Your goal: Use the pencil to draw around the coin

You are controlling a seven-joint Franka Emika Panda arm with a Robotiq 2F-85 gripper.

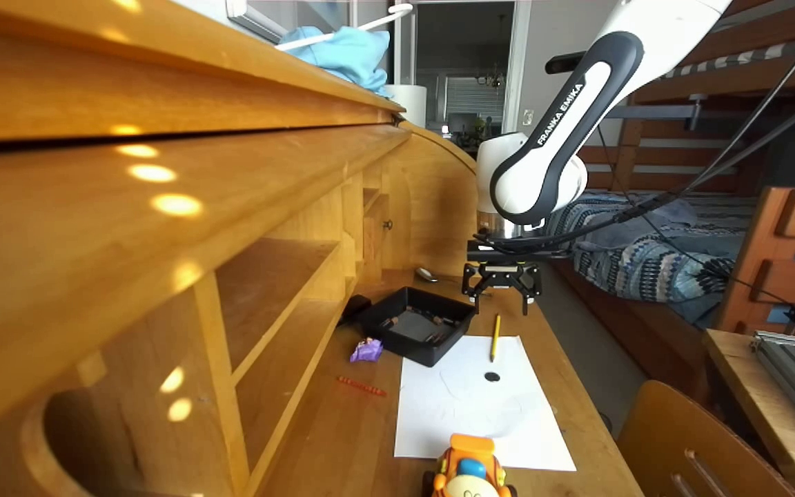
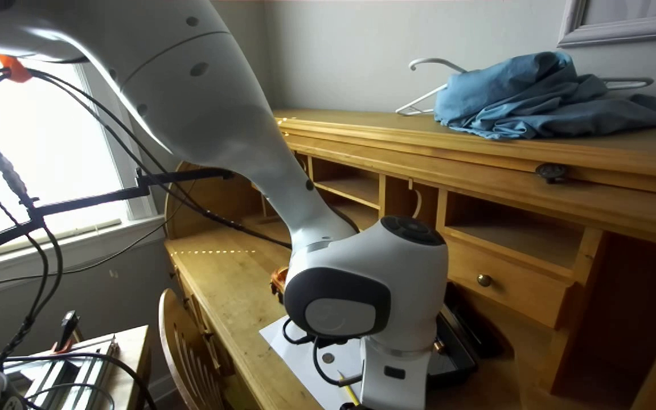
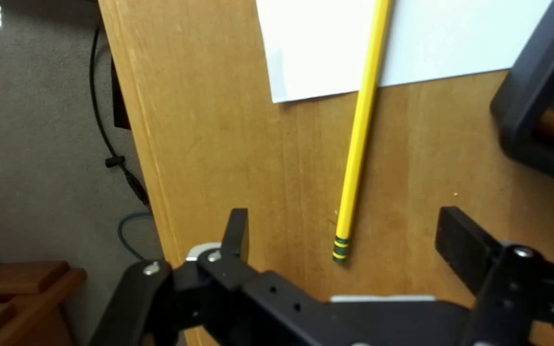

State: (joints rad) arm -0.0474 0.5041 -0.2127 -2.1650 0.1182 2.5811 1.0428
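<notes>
1 pencil (image 3: 356,154) | on desk (image 3: 209,129) & paper (image 3: 318,48), below end effector (image 1: 501,308) | banded end btwn wide-spread jaws, wrist vw

Wooden desk (image 2: 237,256), bright window (image 2: 60,159), pale wall (image 2: 339,57), chair (image 1: 673,428), grey floor (image 3: 41,120)

Yellow pencil (image 3: 361,129), lying flat, dark coin (image 1: 492,377) near its tip

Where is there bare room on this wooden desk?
Free: desk bordered by thin red stick, white paper sheet and orange toy vehicle; strip between sheet and open edge. Crowded: around black square tray, crumpled purple scrap and yellow pencil.
</notes>
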